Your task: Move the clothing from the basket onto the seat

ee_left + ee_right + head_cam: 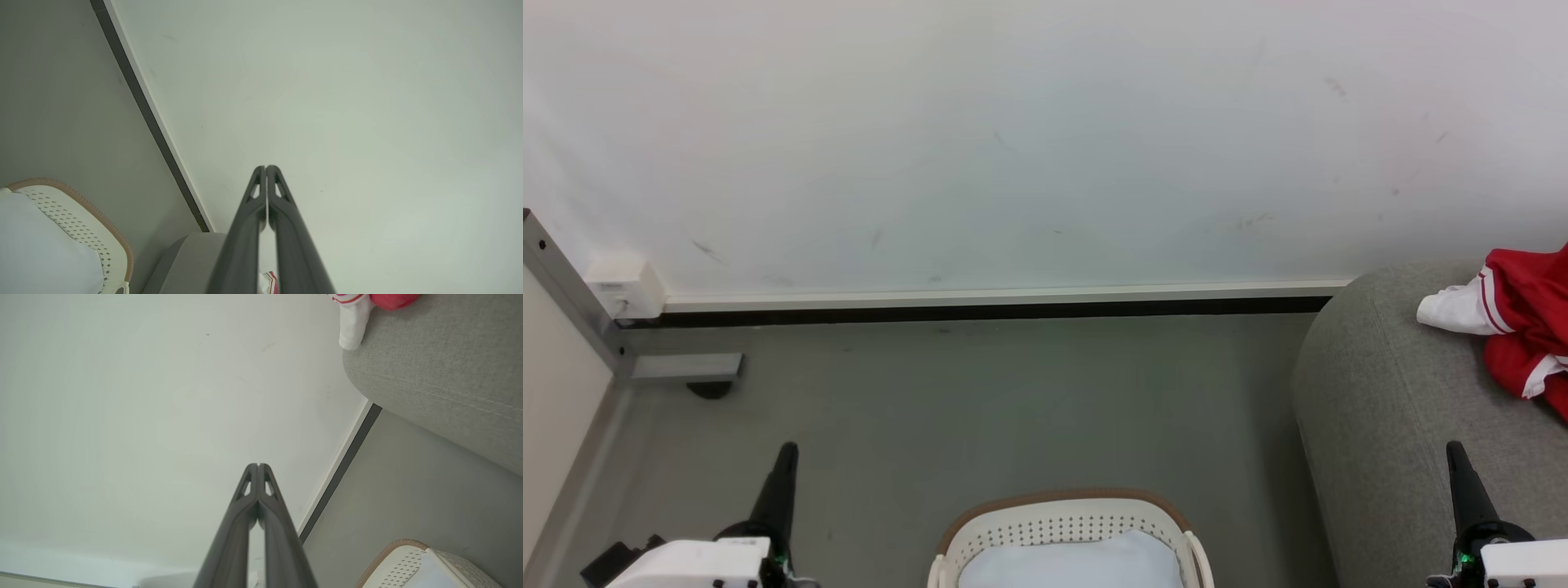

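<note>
Grey floor (1013, 392) meets a scuffed white wall (1013, 122) along dark skirting (996, 310); a white box (621, 287) sits leftward.

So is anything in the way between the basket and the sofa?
Nothing visible. Just bare floor lies between the basket and the sofa on the robot's right. The red clothing already lies on the sofa, and a pale cushion sits in the basket.

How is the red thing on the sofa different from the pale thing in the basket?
The clothing is bright red with white trim; the cushion is plain pale blue-white. The clothing lies crumpled on the grey seat; the cushion sits smooth inside the basket. Both look soft.
</note>
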Controlling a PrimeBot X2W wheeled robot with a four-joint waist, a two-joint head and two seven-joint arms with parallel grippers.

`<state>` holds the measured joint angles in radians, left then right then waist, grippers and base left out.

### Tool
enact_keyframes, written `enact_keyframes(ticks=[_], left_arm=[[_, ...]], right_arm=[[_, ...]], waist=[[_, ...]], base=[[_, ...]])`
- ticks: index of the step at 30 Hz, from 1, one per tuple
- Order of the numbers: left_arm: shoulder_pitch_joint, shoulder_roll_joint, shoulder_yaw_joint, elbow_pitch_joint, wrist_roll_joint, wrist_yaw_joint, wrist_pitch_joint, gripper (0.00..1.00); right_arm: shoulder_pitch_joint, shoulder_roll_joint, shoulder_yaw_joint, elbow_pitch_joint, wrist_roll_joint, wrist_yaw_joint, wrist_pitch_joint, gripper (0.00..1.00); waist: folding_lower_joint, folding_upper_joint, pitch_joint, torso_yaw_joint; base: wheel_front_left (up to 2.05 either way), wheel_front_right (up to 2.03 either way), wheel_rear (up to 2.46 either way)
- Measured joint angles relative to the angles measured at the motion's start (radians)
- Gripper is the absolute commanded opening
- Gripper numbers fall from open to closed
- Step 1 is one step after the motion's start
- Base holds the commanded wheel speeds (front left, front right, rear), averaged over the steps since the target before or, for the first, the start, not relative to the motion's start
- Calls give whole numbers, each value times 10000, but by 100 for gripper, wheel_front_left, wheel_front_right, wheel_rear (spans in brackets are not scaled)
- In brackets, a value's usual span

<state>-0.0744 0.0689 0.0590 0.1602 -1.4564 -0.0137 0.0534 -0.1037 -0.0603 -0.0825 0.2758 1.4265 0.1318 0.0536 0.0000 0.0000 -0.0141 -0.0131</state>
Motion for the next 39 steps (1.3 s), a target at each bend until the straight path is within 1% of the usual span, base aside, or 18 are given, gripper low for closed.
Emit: enact_keyframes(ticks=[25, 39], left_arm=[[-224, -96, 435, -56, -1540, -297, 466, 0], [-236, -113, 466, -59, -1661, -299, 506, 0]], right_arm=[[-210, -111, 0, -130, 2042, 0, 347, 0], [-231, -205, 82, -153, 2174, 0, 330, 0]], waist=[[0, 0, 108, 123], [0, 0, 111, 127]], base=[[0, 0, 0], [0, 0, 0]])
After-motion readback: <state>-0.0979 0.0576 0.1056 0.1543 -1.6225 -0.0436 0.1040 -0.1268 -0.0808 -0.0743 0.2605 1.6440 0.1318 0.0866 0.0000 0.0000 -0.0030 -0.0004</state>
